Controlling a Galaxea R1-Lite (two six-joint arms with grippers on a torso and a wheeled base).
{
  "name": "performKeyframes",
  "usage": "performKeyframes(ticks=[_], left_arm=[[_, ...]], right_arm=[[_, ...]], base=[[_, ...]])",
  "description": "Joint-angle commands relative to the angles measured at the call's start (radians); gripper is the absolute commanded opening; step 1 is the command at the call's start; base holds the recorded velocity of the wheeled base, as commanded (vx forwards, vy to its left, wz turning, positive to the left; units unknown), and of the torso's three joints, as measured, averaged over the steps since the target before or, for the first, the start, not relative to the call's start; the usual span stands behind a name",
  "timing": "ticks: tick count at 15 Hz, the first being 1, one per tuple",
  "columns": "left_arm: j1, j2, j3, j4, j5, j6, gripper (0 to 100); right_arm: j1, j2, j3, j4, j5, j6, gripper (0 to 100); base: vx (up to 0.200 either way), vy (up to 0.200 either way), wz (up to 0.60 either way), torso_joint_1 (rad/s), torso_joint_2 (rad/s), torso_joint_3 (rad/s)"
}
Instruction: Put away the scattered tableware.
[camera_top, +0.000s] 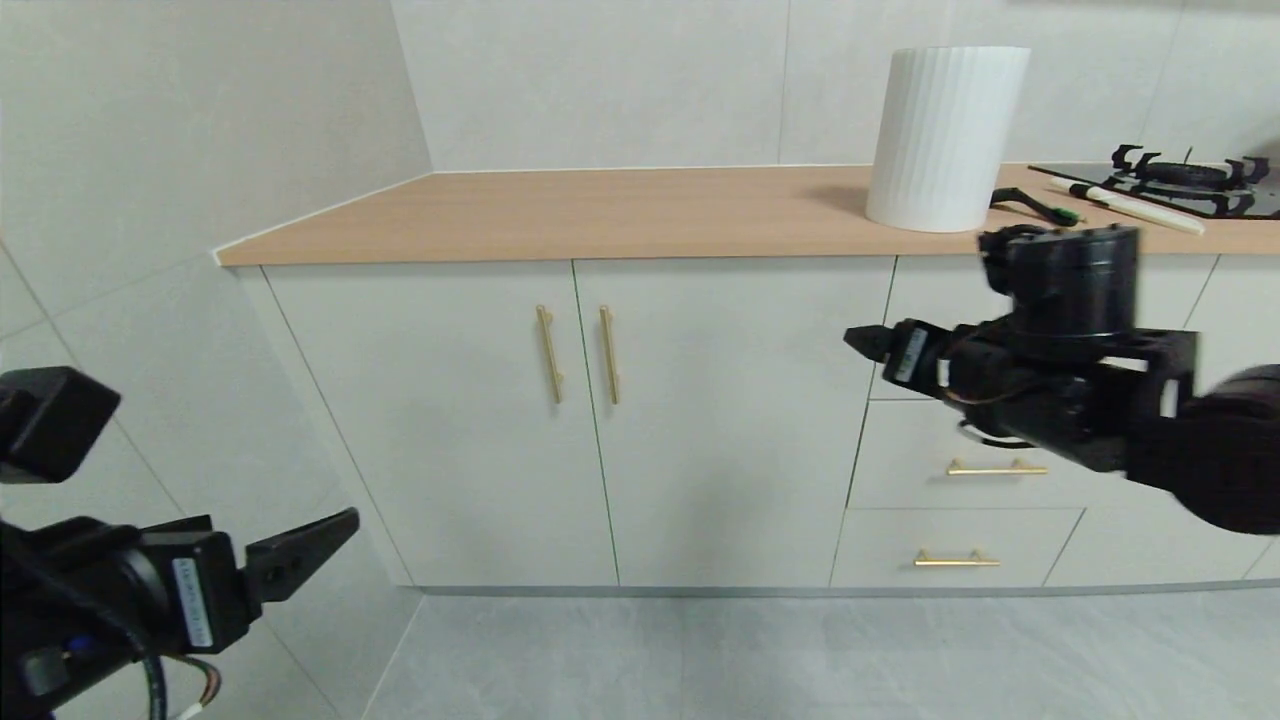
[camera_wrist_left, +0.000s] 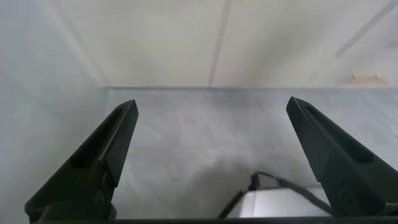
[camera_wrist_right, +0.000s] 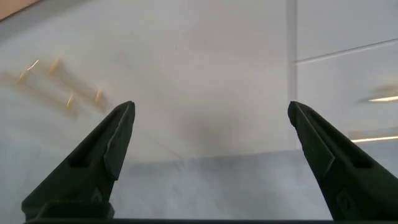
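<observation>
On the wooden countertop (camera_top: 600, 215) at the far right lie a dark-handled utensil with a green tip (camera_top: 1035, 205) and a long cream-coloured utensil (camera_top: 1125, 205), beside a tall white ribbed container (camera_top: 945, 135). My right gripper (camera_top: 855, 340) hangs in front of the drawers, below the counter's edge, and stands open (camera_wrist_right: 211, 106) with nothing between its fingers. My left gripper (camera_top: 325, 535) is low at the left, near the wall and above the floor. It is open too (camera_wrist_left: 211, 106) and holds nothing.
A gas burner (camera_top: 1190, 180) sits at the counter's right end. Below are two shut cabinet doors with gold handles (camera_top: 578, 352) and drawers with gold handles (camera_top: 995, 468). A tiled wall closes off the left side. The grey floor (camera_top: 800, 660) is open.
</observation>
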Motion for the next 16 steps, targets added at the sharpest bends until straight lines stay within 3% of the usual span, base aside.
performKeyframes(ticks=[1, 3, 4, 5, 7, 10, 13, 15, 16], left_arm=[[0.038, -0.263, 0.097, 0.015, 0.042, 0.004, 100], [0.078, -0.429, 0.171, 0.025, 0.058, 0.039, 100], [0.09, -0.504, 0.202, 0.028, 0.058, 0.06, 100], [0.108, -0.644, 0.257, 0.038, 0.056, 0.111, 100], [0.174, -0.788, 0.298, 0.08, 0.05, 0.169, 100], [0.266, -0.946, 0.334, 0.123, 0.052, 0.212, 100], [0.292, -0.944, 0.375, 0.115, 0.134, 0.195, 100], [0.36, -0.949, 0.384, 0.115, 0.133, 0.198, 100], [0.394, -0.966, 0.386, 0.12, 0.125, 0.208, 100]], right_arm=[[0.008, -0.609, 0.44, -0.015, -0.009, -0.206, 100], [-0.047, -0.899, 0.591, 0.004, -0.009, -0.329, 100], [-0.126, -0.986, 0.644, 0.016, -0.002, -0.381, 100], [-0.25, -1.152, 0.715, 0.048, 0.047, -0.442, 100], [-0.299, -1.342, 0.698, 0.209, 0.073, -0.448, 100], [-0.354, -1.568, 0.66, 0.481, 0.084, -0.462, 100], [-0.374, -1.595, 0.669, 0.502, 0.015, -0.493, 100], [-0.511, -1.637, 0.701, 0.511, 0.043, -0.496, 100], [-0.52, -1.64, 0.737, 0.502, 0.058, -0.498, 100]], base=[[0.0, 0.0, 0.0, 0.0, 0.0, 0.0], [0.0, 0.0, 0.0, 0.0, 0.0, 0.0], [0.0, 0.0, 0.0, 0.0, 0.0, 0.0], [0.0, 0.0, 0.0, 0.0, 0.0, 0.0], [0.0, 0.0, 0.0, 0.0, 0.0, 0.0], [0.0, 0.0, 0.0, 0.0, 0.0, 0.0], [0.0, 0.0, 0.0, 0.0, 0.0, 0.0], [0.0, 0.0, 0.0, 0.0, 0.0, 0.0], [0.0, 0.0, 0.0, 0.0, 0.0, 0.0]])
